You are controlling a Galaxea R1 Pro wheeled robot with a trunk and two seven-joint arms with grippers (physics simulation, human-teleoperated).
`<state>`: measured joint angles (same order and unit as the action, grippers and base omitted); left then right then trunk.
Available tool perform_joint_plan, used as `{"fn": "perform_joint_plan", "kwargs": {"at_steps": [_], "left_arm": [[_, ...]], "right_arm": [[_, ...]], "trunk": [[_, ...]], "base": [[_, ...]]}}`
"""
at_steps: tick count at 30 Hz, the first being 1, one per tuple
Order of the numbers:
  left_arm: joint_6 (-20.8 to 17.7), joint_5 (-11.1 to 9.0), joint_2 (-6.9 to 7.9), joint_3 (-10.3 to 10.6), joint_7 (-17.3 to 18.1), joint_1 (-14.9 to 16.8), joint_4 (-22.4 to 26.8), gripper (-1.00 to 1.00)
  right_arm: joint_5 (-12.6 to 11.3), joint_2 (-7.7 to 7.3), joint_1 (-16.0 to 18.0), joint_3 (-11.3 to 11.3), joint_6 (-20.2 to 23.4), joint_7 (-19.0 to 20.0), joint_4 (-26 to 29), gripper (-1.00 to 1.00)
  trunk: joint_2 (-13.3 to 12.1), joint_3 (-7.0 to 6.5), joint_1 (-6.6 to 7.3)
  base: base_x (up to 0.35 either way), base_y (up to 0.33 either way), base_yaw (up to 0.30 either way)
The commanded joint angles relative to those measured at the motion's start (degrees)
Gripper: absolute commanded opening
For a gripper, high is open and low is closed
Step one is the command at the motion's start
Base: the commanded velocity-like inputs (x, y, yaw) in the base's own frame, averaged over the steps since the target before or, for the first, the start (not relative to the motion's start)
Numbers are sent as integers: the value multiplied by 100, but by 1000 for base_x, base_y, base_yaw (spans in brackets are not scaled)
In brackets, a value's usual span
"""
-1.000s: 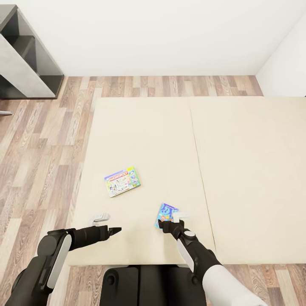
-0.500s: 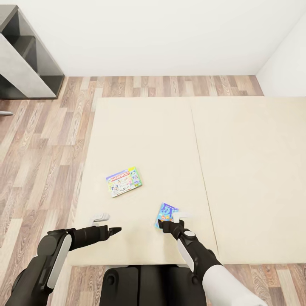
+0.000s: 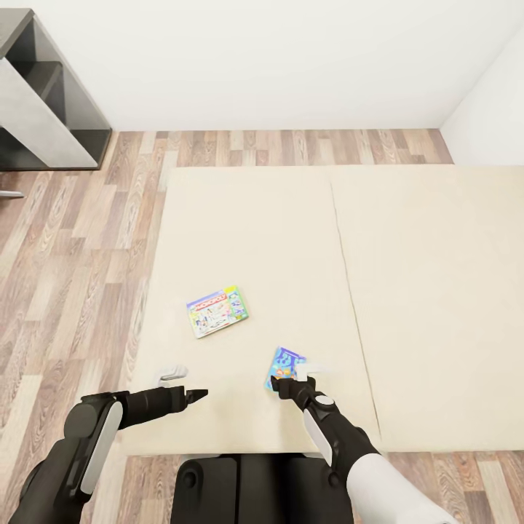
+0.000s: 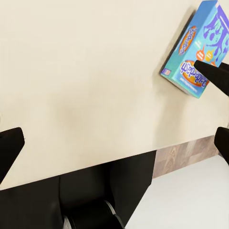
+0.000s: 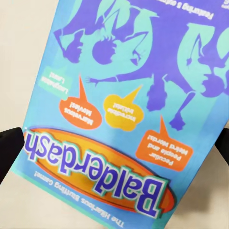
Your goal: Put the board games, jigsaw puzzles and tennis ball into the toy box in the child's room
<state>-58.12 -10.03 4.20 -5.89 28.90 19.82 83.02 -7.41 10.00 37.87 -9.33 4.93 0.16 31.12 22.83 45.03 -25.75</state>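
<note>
One board game lies flat on the cream bed [image 3: 407,291]. The blue "Balderdash" box [image 3: 287,364] [image 5: 119,109] [image 4: 194,52] is held near the bed's front edge. My right gripper [image 3: 276,381] [image 5: 114,143] grips the box's near end, one finger on each side of it. The pale multicoloured Monopoly box [image 3: 217,311] sits further back and to the left. My left gripper [image 3: 198,394] [image 4: 114,143] stands open above bare mattress, left of the blue box and in front of the Monopoly box. The table, toy box, puzzles and tennis ball are out of view.
Wood-plank floor [image 3: 73,255] runs along the bed's left side and behind it. A dark grey shelf unit [image 3: 44,102] stands at the far left against the white wall [image 3: 276,58]. My black base [image 3: 240,487] touches the bed's front edge.
The room and the Monopoly box have slid slightly to the right, so the camera has moved. Both arms and the blue box keep their places relative to each other.
</note>
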Motion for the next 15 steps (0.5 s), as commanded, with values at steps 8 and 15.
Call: {"fn": "perform_joint_plan", "kwargs": {"at_steps": [8, 15], "left_arm": [[-42, -25, -2, -7, 2, 4, 4, 100], [-43, -25, 2, -7, 2, 0, 4, 100]], "right_arm": [[-59, 0, 1, -7, 19, 2, 8, 100], [-59, 0, 1, -7, 17, 2, 8, 100]], "trunk": [[9, 6, -3], [9, 6, -3]], "base": [[0, 87, 0], [0, 28, 0]]}}
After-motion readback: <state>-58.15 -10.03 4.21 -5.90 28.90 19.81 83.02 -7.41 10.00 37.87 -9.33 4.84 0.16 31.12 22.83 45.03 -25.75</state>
